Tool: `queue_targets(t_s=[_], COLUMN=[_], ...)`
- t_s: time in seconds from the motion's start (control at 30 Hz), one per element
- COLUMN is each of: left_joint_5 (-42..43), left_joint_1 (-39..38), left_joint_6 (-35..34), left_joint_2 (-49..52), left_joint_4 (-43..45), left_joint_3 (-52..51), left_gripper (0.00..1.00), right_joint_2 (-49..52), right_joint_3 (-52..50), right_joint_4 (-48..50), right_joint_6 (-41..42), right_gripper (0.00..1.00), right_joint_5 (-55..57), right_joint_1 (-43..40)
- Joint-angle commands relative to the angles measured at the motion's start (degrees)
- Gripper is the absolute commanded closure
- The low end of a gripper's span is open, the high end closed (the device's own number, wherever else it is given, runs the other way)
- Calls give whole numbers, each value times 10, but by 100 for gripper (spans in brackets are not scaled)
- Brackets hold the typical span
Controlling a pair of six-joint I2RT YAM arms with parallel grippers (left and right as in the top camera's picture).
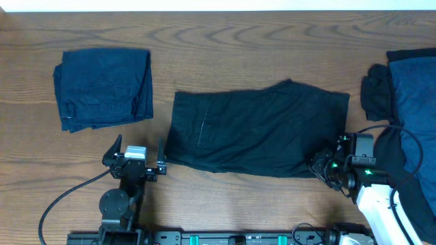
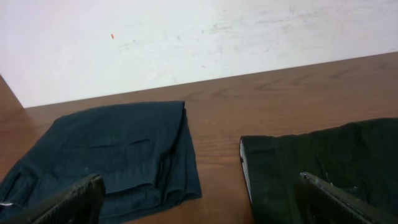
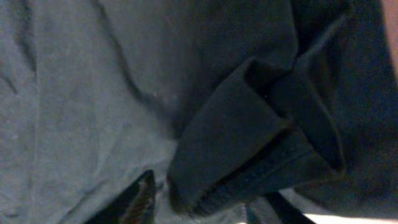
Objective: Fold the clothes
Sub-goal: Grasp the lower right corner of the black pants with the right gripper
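The black shorts (image 1: 255,129) lie spread flat in the middle of the table. My right gripper (image 1: 327,167) is at their lower right corner. In the right wrist view its fingers (image 3: 202,210) are part open at a bunched fold of the black hem (image 3: 236,143). My left gripper (image 1: 136,160) is open and empty, just off the shorts' lower left corner. In the left wrist view its fingers (image 2: 202,208) straddle bare wood. The shorts' edge (image 2: 323,162) with a pale inner strip is on the right of that view.
A folded navy garment (image 1: 102,88) lies at the back left; it also shows in the left wrist view (image 2: 112,155). A pile of navy and black clothes (image 1: 409,102) sits at the right edge. A black cable (image 1: 61,201) trails by the left arm.
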Motion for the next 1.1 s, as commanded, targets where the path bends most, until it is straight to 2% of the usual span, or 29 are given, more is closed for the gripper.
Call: queue_targets(t_s=[0.0,0.07,0.2,0.43,0.8,0.9,1.07], left_joint_5=[-1,0,-1,-1,-1,0,0], left_joint_1=[3,3,3,3,3,3,3], left_joint_6=[3,3,3,3,3,3,3], left_joint_2=[-2,-2,-2,-2,-2,-2,-2], left_joint_4=[-22,-23,-22,-22,-23,-22,-22], left_joint_3=[-8,-8,-8,-8,-8,-8,-8], left_gripper=[2,2,2,2,2,2,2], right_joint_2=[0,-1,-1,-1,0,0,0], right_joint_3=[12,12,12,16,16,16,16], right_joint_4=[18,42,78,78,14,17,18], right_joint_6=[-30,-37,-41,-61,-80,-82,-81], right_gripper=[52,49,49,50,53,57,79], right_joint_5=[23,14,-28,-60,19,23,29], right_joint_1=[-4,-4,-4,-2,-2,-2,-2])
